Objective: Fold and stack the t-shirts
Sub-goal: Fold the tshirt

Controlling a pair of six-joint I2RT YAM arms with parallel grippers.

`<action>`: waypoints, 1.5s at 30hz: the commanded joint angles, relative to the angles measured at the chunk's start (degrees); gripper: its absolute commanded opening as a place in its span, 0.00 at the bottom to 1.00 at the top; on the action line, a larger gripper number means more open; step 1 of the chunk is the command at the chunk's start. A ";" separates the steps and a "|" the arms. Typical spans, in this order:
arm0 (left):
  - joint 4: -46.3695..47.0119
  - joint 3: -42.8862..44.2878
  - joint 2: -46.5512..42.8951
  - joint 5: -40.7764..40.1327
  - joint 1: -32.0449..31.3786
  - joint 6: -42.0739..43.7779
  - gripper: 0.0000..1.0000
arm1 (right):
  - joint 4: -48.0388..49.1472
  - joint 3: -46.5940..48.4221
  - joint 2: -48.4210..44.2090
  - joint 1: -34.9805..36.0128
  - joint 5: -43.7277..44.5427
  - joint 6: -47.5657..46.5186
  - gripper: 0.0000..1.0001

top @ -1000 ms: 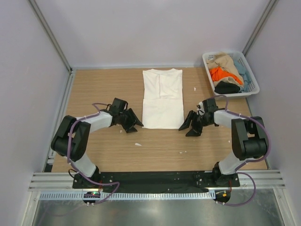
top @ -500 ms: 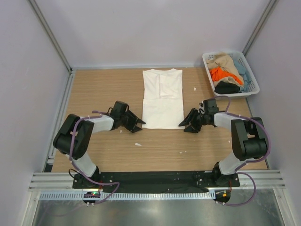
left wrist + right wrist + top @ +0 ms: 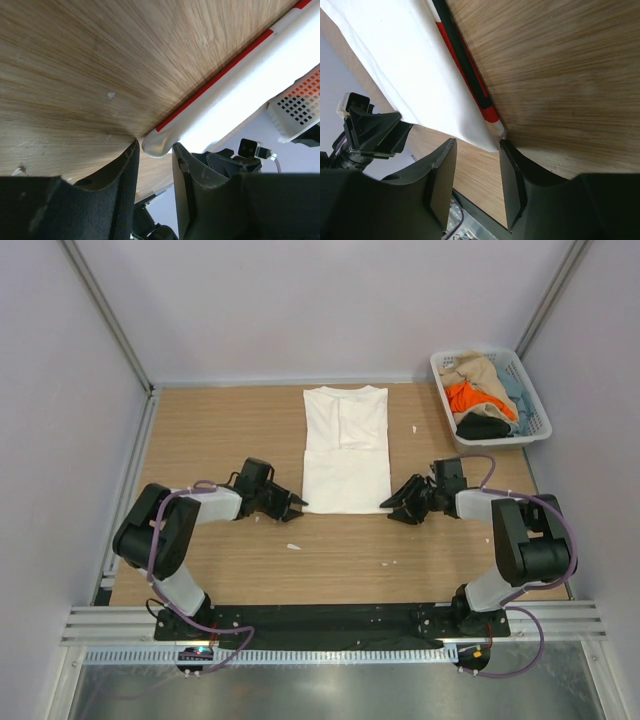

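Note:
A white t-shirt (image 3: 345, 445), folded into a long strip, lies flat in the middle of the table. A red print shows along its underside edge (image 3: 210, 85) (image 3: 465, 70). My left gripper (image 3: 297, 504) sits low at the shirt's near left corner, jaws open. That corner (image 3: 159, 145) rests just at the fingertips of the left gripper (image 3: 154, 150). My right gripper (image 3: 390, 506) is at the near right corner, also open. The cloth tip (image 3: 490, 141) pokes between the fingers of the right gripper (image 3: 477, 150). Neither gripper pinches the cloth.
A white lattice basket (image 3: 533, 405) stands at the far right with tan (image 3: 478, 370), orange (image 3: 470, 398), pale blue and black (image 3: 483, 426) t-shirts heaped inside. Small white scraps (image 3: 293, 546) lie on the wood. Grey walls close in on both sides.
Both grippers have shifted slightly sideways at the shirt's near corners, and their jaws have narrowed. The shirt has not moved.

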 commanded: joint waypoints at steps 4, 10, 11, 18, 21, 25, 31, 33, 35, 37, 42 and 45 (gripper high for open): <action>-1.70 -2.34 2.08 -4.51 -0.23 -1.97 0.34 | -0.44 -3.03 -2.65 0.00 5.53 1.95 0.47; -1.00 -3.48 2.61 -4.43 -0.23 -2.85 0.34 | -0.53 -3.21 -2.13 -0.35 6.24 2.65 0.47; -1.00 -3.66 2.70 -4.51 -0.23 -3.12 0.34 | -0.53 -3.30 -2.13 -0.44 6.50 2.65 0.48; 1.90 -3.83 3.84 -4.78 -0.23 -2.51 0.25 | 0.53 -3.83 -0.81 -1.23 6.85 3.61 0.48; 2.25 -3.75 3.93 -4.60 -0.14 -2.15 0.20 | 0.62 -3.83 -0.37 -1.50 6.94 3.97 0.48; 3.04 -3.75 4.45 -4.08 -0.14 -1.63 0.15 | 1.05 -3.83 0.59 -1.58 7.47 4.15 0.47; 3.92 -4.27 4.46 -3.46 0.21 -0.57 0.00 | 3.69 -4.26 3.05 -1.67 7.20 4.32 0.40; 4.28 -4.97 3.93 -3.55 0.47 -0.05 0.00 | 4.04 -4.53 3.58 -1.58 7.20 3.80 0.27; 4.89 -5.59 3.23 -3.63 1.00 1.62 0.00 | 3.61 -4.27 4.11 -1.32 6.94 2.48 0.08; 3.06 -5.94 1.56 -3.55 1.35 3.29 0.00 | -0.33 -2.61 4.90 -0.27 7.20 -1.20 0.02; -0.55 -7.61 -6.50 -4.51 1.35 10.76 0.00 | -7.36 -1.54 1.75 4.82 9.65 -6.21 0.02; -5.12 -10.42 -11.87 -5.39 1.35 12.87 0.00 | -9.22 -2.94 -2.56 8.43 10.28 -6.49 0.01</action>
